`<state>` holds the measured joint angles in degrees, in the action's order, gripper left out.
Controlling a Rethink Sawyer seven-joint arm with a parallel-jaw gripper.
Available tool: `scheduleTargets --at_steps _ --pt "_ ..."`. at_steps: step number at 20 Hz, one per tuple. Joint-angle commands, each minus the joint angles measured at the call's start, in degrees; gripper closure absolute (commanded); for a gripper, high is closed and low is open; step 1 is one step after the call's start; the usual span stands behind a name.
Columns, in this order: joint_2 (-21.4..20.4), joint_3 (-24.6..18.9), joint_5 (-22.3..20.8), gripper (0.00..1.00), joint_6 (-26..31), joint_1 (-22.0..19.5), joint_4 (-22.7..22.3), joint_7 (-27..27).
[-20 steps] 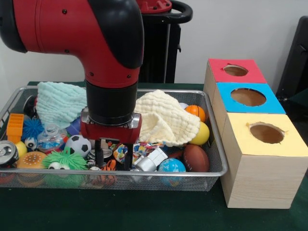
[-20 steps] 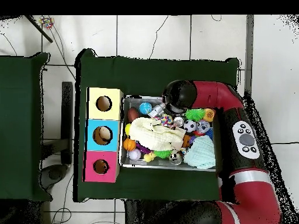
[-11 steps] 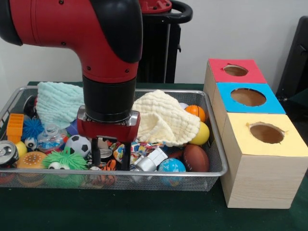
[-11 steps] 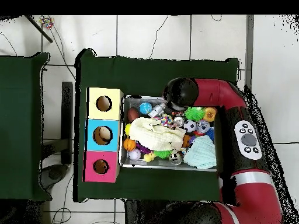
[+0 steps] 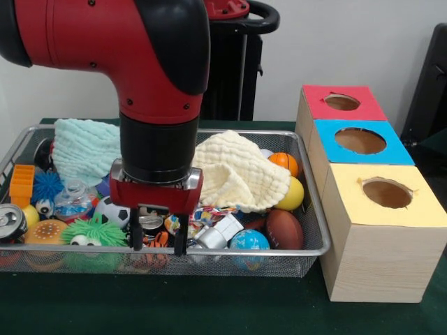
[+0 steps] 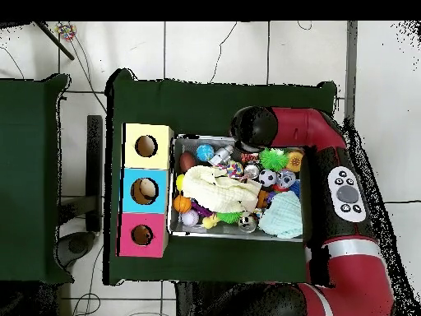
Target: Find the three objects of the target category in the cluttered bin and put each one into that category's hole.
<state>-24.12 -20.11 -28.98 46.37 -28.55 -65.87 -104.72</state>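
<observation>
A wire bin (image 5: 307, 252) holds a jumble of toys: a soccer ball (image 5: 112, 209), a brown football (image 5: 284, 228), a small basketball (image 5: 283, 162), a yellow ball (image 5: 293, 194) and a globe ball (image 5: 248, 242). My gripper (image 5: 158, 244) hangs open just over the bin's front rim. Its fingers straddle an orange striped toy (image 5: 158, 239) and a silver can top (image 5: 150, 222), without closing on either. To the right stand three boxes with round holes: red (image 5: 341, 102), blue (image 5: 360, 140) and yellow (image 5: 386, 192). In the overhead view the arm's wrist (image 6: 252, 127) hides the gripper.
A cream cloth (image 5: 237, 171) and a mint cloth (image 5: 84, 150) cover the back of the bin. A green fuzzy toy (image 5: 94, 232), a burger toy (image 5: 43, 232), a soda can (image 5: 10, 222) and a blue spiky ball (image 5: 47, 185) crowd its left end.
The gripper has shifted a little left and toward the bin's front rim, staying open. Nothing in the bin has visibly moved.
</observation>
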Motion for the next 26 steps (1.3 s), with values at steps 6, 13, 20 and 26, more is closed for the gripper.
scheduleTargets --at_steps 6,13,20,26 --pt "6.4 1.1 -4.5 0.00 -6.8 0.5 0.8 4.2" --pt "7.5 0.6 -3.0 0.00 -4.8 0.7 2.9 5.3" --pt "7.2 0.5 -2.3 0.00 -3.4 1.0 3.2 5.5" --pt "6.6 0.8 -2.2 0.00 -3.6 0.9 2.0 5.2"
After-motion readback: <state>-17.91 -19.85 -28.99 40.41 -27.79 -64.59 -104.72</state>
